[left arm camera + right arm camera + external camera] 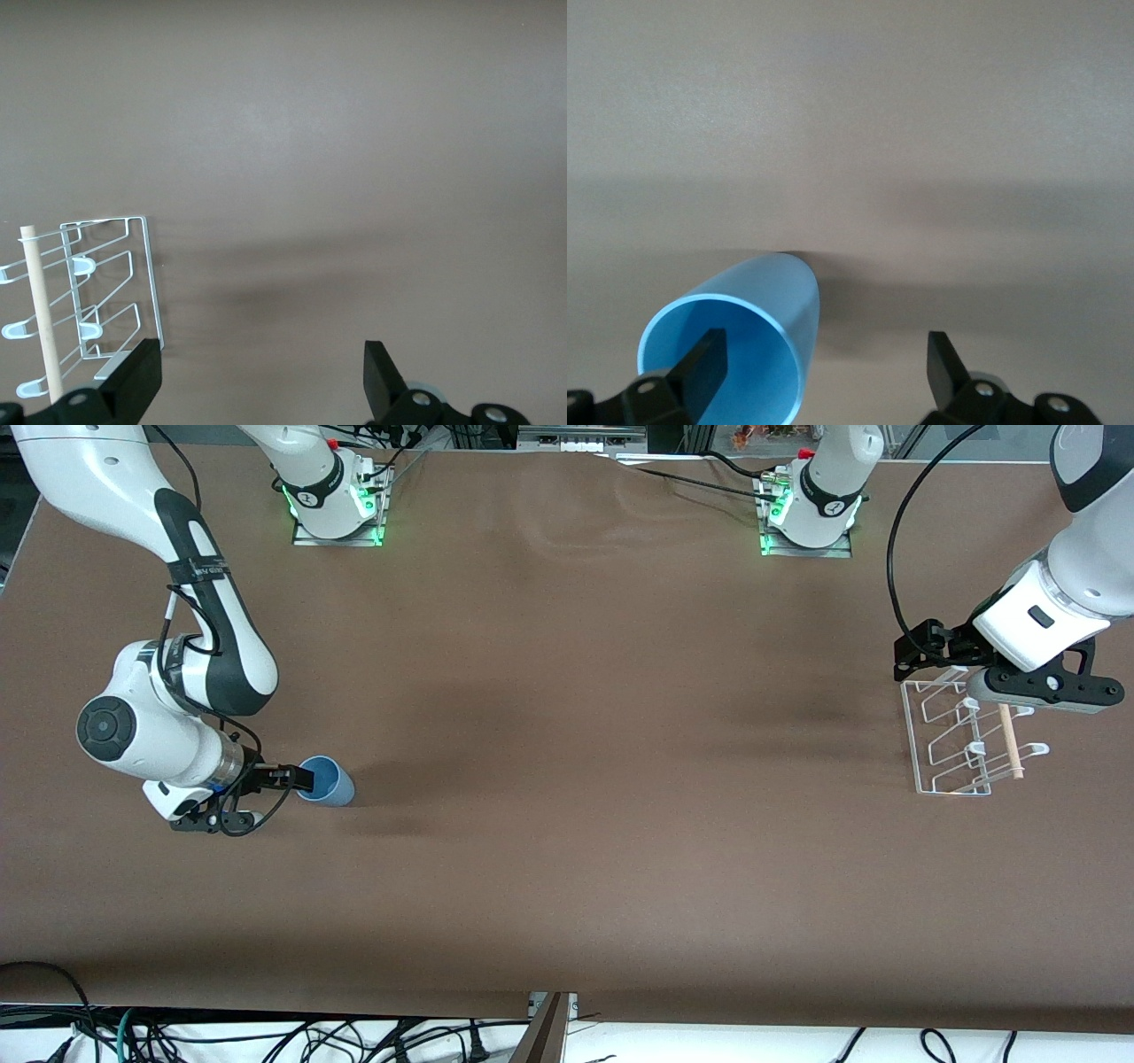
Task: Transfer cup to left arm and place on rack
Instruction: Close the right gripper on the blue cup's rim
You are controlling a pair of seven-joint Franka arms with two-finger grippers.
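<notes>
The light-blue cup (326, 781) stands upright on the table near the right arm's end, its open mouth toward my right gripper (304, 781). In the right wrist view the gripper (824, 354) is open, with one finger (709, 354) inside the cup's (757, 310) mouth and the other outside, apart from it. My left gripper (1001, 682) waits open and empty over the farther end of the white wire rack (952, 753). The left wrist view shows this gripper (261, 359) above bare table beside the rack (115, 283).
A light wooden dowel (1010, 744) lies across the rack and also shows in the left wrist view (40, 301). Both arm bases (337, 505) (811, 514) stand along the table's farthest edge. Brown tabletop (602, 762) stretches between cup and rack.
</notes>
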